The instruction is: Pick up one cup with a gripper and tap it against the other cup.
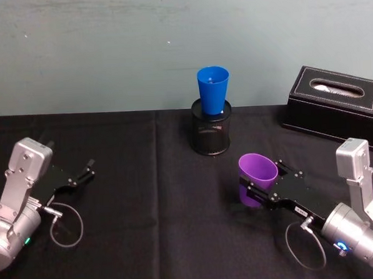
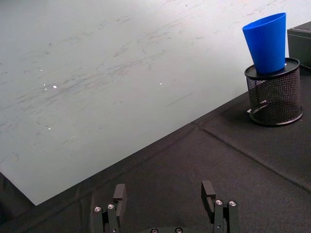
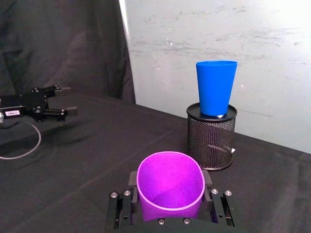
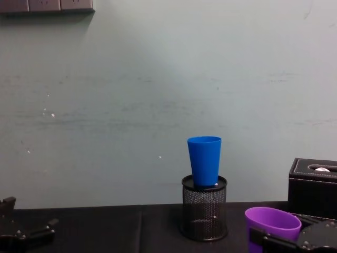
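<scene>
Head view: right hand clamped on purple cup, right-front part of bench, well apart from blue cup, which stands on upturned mesh pen holder near back edge. Left hand open, by left edge. White label on it, text unreadable. Black cloth on bench, pale scuffed wall, black tissue box at back-right corner.

You are looking at a staged test station in a plain room, part lab, part office. The surface is draped in seamed black cloth and backs onto a scuffed pale green wall. Office things stand toward its far edge: a wire-mesh pen holder and, near the far right corner, a black tissue box. A dark curtain hangs beside the wall.
</scene>
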You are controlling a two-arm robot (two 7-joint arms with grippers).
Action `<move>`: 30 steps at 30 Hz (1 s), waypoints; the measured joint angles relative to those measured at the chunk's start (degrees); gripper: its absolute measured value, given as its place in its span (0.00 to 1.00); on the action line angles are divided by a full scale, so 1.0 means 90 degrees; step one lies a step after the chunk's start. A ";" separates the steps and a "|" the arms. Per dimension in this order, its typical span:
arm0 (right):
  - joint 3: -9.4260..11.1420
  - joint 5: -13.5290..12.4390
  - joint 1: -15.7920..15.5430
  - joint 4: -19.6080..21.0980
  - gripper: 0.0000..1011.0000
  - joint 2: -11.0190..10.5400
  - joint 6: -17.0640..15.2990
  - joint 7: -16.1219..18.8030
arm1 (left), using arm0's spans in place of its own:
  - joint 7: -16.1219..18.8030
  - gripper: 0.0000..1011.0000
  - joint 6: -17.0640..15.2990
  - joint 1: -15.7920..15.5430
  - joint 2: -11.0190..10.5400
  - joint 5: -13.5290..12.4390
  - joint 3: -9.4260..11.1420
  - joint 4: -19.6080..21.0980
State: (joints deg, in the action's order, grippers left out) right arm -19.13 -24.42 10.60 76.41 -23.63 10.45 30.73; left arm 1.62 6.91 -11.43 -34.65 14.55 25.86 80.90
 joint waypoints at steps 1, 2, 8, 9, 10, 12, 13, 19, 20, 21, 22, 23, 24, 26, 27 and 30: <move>-0.0011 0.0015 0.0022 -0.0037 0.72 0.0013 0.0004 0.0000 | 0.0000 1.00 0.0000 0.0000 0.0000 0.0000 0.0000 0.0000; -0.0016 0.0025 0.0033 -0.0057 0.72 0.0020 0.0005 0.0000 | 0.0000 1.00 0.0000 0.0000 0.0000 0.0000 0.0000 0.0000; -0.0051 0.0097 0.0124 -0.0204 0.72 0.0073 0.0020 0.0001 | 0.0000 1.00 0.0000 0.0000 0.0000 0.0000 0.0000 0.0000; -0.0055 0.0104 0.0135 -0.0220 0.72 0.0077 0.0021 0.0001 | 0.0000 1.00 0.0000 0.0000 0.0000 0.0000 0.0000 0.0000; -0.0064 0.0119 0.0159 -0.0253 0.72 0.0091 0.0027 0.0004 | 0.0000 1.00 0.0000 0.0000 0.0000 0.0000 0.0000 0.0000; -0.0074 0.0138 0.0179 -0.0279 0.72 0.0101 0.0031 0.0007 | 0.0000 1.00 0.0000 0.0000 0.0000 0.0000 0.0000 0.0000; -0.0079 0.0147 0.0191 -0.0291 0.72 0.0107 0.0033 0.0009 | 0.0000 1.00 0.0000 0.0000 0.0000 0.0000 0.0000 0.0000; -0.0120 0.0222 0.0265 -0.0411 0.72 0.0155 0.0046 0.0011 | 0.0000 1.00 0.0000 0.0000 0.0000 0.0000 0.0000 0.0000; -0.0125 0.0229 0.0271 -0.0423 0.72 0.0160 0.0047 0.0013 | 0.0000 1.00 0.0000 0.0000 0.0000 0.0000 0.0000 0.0000; -0.0134 0.0244 0.0288 -0.0460 0.72 0.0174 0.0051 0.0019 | 0.0000 1.00 0.0000 0.0000 0.0000 0.0000 0.0000 0.0000; -0.0137 0.0248 0.0295 -0.0477 0.72 0.0181 0.0054 0.0023 | 0.0000 1.00 0.0000 0.0000 0.0000 0.0000 0.0000 0.0000; -0.0141 0.0252 0.0303 -0.0496 0.72 0.0189 0.0057 0.0027 | 0.0000 1.00 0.0000 0.0000 0.0000 0.0000 0.0000 0.0000; -0.0146 0.0261 0.0319 -0.0531 0.72 0.0202 0.0064 0.0030 | 0.0000 1.00 0.0000 0.0000 0.0000 0.0000 0.0000 0.0000; -0.0151 0.0268 0.0333 -0.0559 0.72 0.0216 0.0070 0.0030 | 0.0000 1.00 0.0000 0.0000 0.0000 0.0000 0.0000 0.0000; -0.0152 0.0272 0.0339 -0.0571 0.72 0.0222 0.0072 0.0030 | 0.0000 1.00 0.0000 0.0000 0.0000 0.0000 0.0000 0.0000; -0.0153 0.0289 0.0358 -0.0610 0.72 0.0244 0.0083 0.0031 | 0.0000 1.00 0.0000 0.0000 0.0000 0.0000 0.0000 0.0000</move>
State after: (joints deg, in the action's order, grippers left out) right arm -20.51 -21.82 13.82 70.92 -21.43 11.19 31.01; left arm 1.62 6.91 -11.43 -34.65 14.55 25.86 80.90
